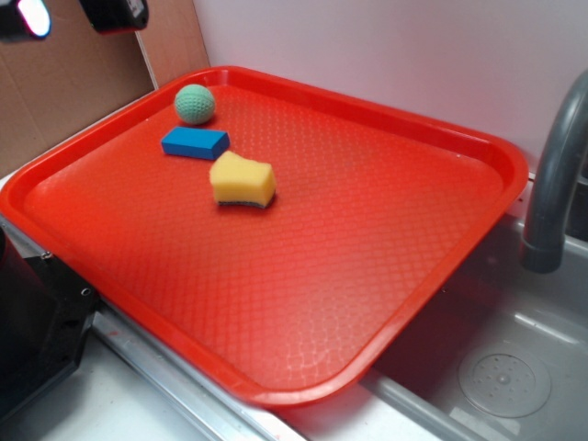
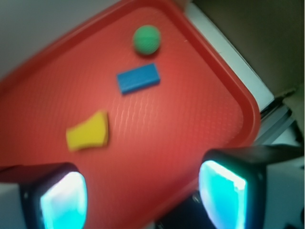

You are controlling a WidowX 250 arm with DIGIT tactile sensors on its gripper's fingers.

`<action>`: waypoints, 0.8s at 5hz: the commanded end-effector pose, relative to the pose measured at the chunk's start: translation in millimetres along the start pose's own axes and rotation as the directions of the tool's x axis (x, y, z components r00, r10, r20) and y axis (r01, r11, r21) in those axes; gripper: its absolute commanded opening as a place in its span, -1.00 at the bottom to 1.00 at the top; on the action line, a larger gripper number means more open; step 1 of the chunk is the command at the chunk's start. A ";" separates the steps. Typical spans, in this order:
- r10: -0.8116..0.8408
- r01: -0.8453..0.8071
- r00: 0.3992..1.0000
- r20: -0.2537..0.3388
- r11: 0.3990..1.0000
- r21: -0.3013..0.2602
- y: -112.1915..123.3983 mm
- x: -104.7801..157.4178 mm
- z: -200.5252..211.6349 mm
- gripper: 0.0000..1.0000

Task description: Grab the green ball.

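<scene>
The green ball (image 1: 195, 104) (image 2: 147, 39) rests in the far left corner of the red tray (image 1: 386, 276) (image 2: 200, 95). My gripper (image 1: 73, 16) (image 2: 143, 198) hangs high above the tray's left edge, well short of the ball. It is open, and only bare tray shows between its wide-apart, glowing cyan pads (image 2: 64, 200). In the exterior view only the two finger ends show, at the top left corner.
A blue block (image 1: 195, 143) (image 2: 138, 78) lies just in front of the ball, with a yellow sponge (image 1: 243, 180) (image 2: 88, 131) nearer the tray's middle. A grey faucet (image 1: 556, 175) stands over the sink (image 1: 505, 377) on the right. The black robot base (image 1: 32, 322) is at lower left.
</scene>
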State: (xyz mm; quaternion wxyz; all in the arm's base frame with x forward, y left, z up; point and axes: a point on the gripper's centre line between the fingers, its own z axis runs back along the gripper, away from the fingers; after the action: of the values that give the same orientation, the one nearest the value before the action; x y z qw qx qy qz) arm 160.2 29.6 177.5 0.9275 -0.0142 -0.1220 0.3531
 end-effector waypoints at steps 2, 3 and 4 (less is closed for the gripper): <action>0.315 -0.326 0.930 0.191 0.945 0.027 -0.4 65.4 -64.3 1.00; 0.350 -0.369 0.909 0.227 0.928 0.048 -0.1 88.0 -93.4 1.00; 0.355 -0.383 0.902 0.246 0.921 0.073 2.0 107.1 -110.2 1.00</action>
State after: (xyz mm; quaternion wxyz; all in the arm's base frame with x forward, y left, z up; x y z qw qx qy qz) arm 261.9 94.6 76.9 0.8324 0.0639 -0.1770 0.5213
